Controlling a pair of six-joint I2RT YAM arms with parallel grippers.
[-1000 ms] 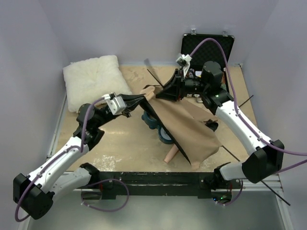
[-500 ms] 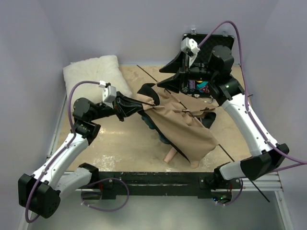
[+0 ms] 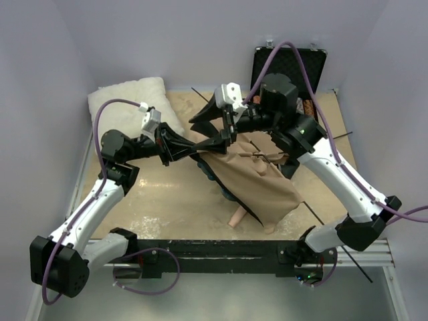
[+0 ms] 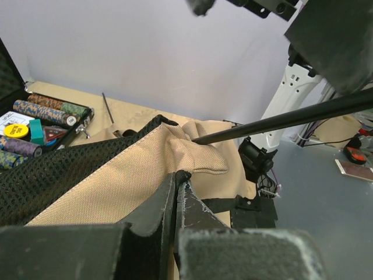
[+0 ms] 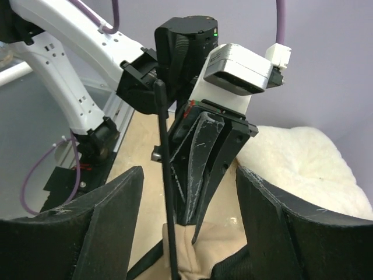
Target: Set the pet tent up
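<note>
Right hand (image 5: 189,175), now open, swung leftward; left hand (image 4: 176,178) grips pet tent (image 3: 261,180)

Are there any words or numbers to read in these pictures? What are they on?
No text can be read anywhere.
The yellow round disc in the black case: dark marks, too small to read.
The white card beside it: blurred, unreadable.
The pet tent and the pillow: no writing visible.
</note>
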